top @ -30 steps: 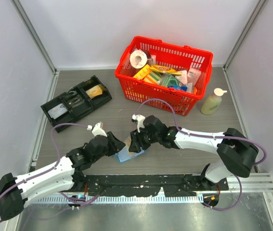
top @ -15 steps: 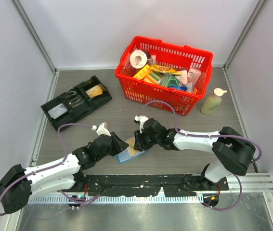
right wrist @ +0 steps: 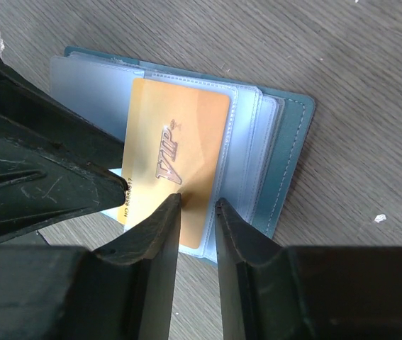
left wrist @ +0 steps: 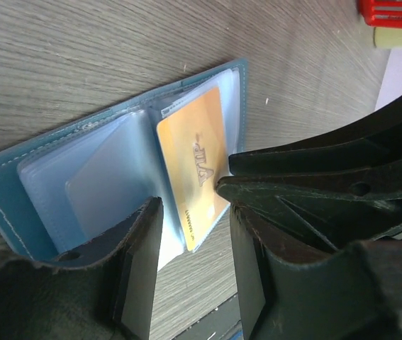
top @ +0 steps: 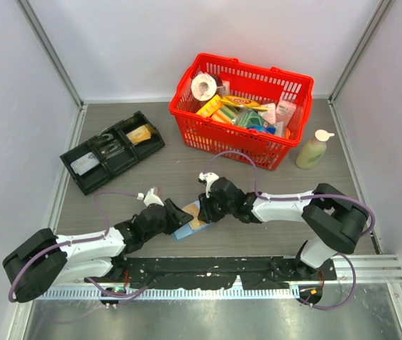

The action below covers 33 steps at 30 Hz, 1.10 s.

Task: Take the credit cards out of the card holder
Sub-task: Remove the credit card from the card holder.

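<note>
The blue card holder [top: 183,229] lies open flat on the table between my two grippers. An orange-tan "VIP" card [right wrist: 176,156] sits in its clear pocket and also shows in the left wrist view [left wrist: 195,166]. A pale greyish card shape [left wrist: 105,195] shows through the other pocket. My left gripper [left wrist: 188,205] is open, its fingers straddling the holder's near edge by the orange card. My right gripper [right wrist: 193,209] is open by a narrow gap, its fingertips just over the orange card's near edge. The two grippers almost touch over the holder, the left [top: 179,212] and the right [top: 202,210].
A red basket [top: 286,142] full of goods stands at the back right, a cream bottle [top: 313,149] beside it. A black compartmented tray [top: 80,177] lies at the back left. A black perforated rail [top: 215,273] runs along the near table edge.
My left gripper has come down to the holder's edge. My right gripper has drawn in closer over the holder, and the orange card now shows between them.
</note>
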Available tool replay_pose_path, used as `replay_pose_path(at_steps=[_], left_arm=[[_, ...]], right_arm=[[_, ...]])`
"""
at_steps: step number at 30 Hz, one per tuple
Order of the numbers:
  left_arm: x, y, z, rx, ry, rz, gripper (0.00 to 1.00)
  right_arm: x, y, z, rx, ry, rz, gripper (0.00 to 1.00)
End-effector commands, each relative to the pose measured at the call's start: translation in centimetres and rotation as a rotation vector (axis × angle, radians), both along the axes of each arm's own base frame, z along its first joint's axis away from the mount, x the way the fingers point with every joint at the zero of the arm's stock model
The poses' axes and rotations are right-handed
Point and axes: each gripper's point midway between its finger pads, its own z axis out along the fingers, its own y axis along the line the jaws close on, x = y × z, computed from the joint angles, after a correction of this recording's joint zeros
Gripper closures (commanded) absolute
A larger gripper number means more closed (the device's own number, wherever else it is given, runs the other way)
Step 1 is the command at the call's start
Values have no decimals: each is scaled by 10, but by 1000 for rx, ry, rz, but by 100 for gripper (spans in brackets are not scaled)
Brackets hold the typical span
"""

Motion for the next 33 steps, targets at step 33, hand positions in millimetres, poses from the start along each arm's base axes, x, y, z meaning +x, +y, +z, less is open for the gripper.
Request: replay_pose_path(at_steps=[33], left_arm=[[11, -16, 26, -202, -37, 53, 85]], right_arm=[[-6, -10, -31, -92, 83, -6, 70]])
